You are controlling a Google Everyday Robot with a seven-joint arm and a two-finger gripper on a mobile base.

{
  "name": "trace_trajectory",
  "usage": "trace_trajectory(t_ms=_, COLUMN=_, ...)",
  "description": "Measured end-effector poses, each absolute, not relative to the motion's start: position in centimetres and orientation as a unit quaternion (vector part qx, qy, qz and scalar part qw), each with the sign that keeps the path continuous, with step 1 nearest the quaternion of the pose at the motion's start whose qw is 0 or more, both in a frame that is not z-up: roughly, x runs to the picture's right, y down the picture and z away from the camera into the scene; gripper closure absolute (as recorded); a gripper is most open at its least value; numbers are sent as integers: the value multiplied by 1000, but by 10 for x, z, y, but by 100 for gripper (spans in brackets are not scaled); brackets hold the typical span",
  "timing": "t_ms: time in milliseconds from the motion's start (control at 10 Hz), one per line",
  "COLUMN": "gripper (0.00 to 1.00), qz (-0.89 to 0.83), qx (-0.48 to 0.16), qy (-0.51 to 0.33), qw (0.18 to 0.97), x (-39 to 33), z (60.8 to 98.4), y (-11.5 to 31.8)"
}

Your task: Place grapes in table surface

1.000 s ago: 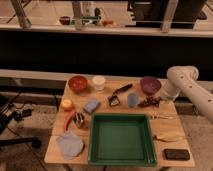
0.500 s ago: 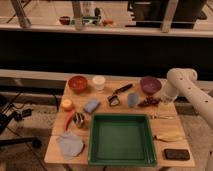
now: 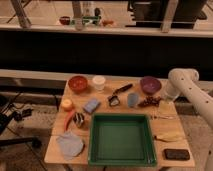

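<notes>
The grapes (image 3: pixel 148 102), a small dark red-purple bunch, lie on the light tan table surface (image 3: pixel 107 107) at its right side, just in front of the purple bowl (image 3: pixel 150 84). My gripper (image 3: pixel 161 98) is at the end of the white arm that reaches in from the right. It is low over the table, right beside the grapes on their right. I cannot tell whether it touches them.
A large green tray (image 3: pixel 122 159) fills the front middle. A red bowl (image 3: pixel 78 83), white cup (image 3: pixel 99 82), black-handled peeler (image 3: pixel 119 93), blue sponge (image 3: pixel 91 105), red chili (image 3: pixel 69 120), grey cloth (image 3: pixel 70 144), yellow item (image 3: pixel 170 136) and black block (image 3: pixel 176 154) lie around it.
</notes>
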State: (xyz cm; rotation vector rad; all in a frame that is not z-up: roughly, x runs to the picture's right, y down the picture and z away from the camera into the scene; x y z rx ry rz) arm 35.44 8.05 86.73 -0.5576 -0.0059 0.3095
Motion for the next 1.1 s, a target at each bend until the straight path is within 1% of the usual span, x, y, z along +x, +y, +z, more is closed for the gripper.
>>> trace_trajectory(t_ms=300, gripper=20, qz=161, qx=-272, qy=4, qw=949, x=366, z=886, y=81)
trace_trajectory(t_ms=700, gripper=20, qz=158, qx=-286, qy=9, qw=945, x=364, z=913, y=87)
trace_trajectory(t_ms=1000, gripper=20, qz=153, qx=-298, qy=7, qw=942, x=365, z=927, y=93)
trace_trajectory(t_ms=1100, gripper=22, qz=149, qx=-302, qy=4, qw=942, x=366, z=930, y=96)
